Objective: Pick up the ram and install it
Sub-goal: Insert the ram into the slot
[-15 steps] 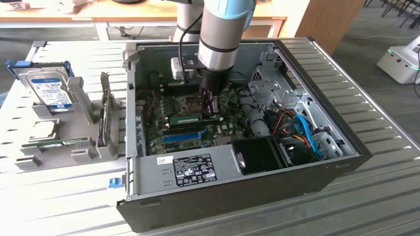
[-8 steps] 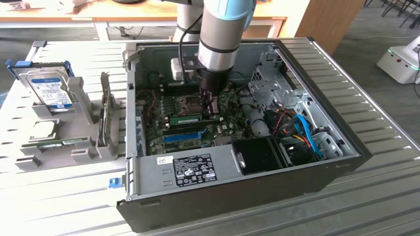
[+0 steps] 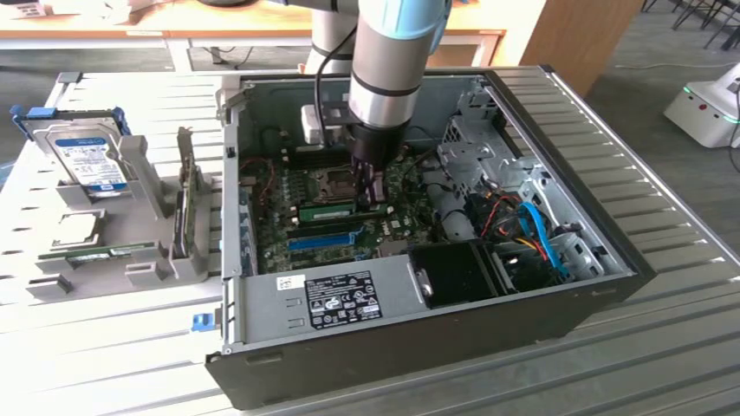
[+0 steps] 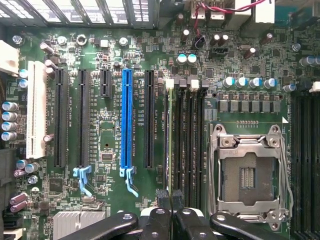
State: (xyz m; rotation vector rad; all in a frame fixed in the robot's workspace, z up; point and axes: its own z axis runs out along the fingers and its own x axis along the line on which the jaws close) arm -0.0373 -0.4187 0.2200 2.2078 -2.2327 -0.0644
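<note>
I see the black two-finger gripper (image 4: 170,199) closed on the thin green ram stick (image 4: 169,135) standing edge-up in its slot beside the metal CPU socket (image 4: 248,170), probably to press it home.

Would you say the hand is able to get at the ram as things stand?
Probably yes: the computer case stands open, nothing lies across the memory slots, and the hand appears shut on the ram.

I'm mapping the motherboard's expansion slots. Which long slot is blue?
The blue slot, lying between two black slots; every other long slot is black, except one white slot.
</note>
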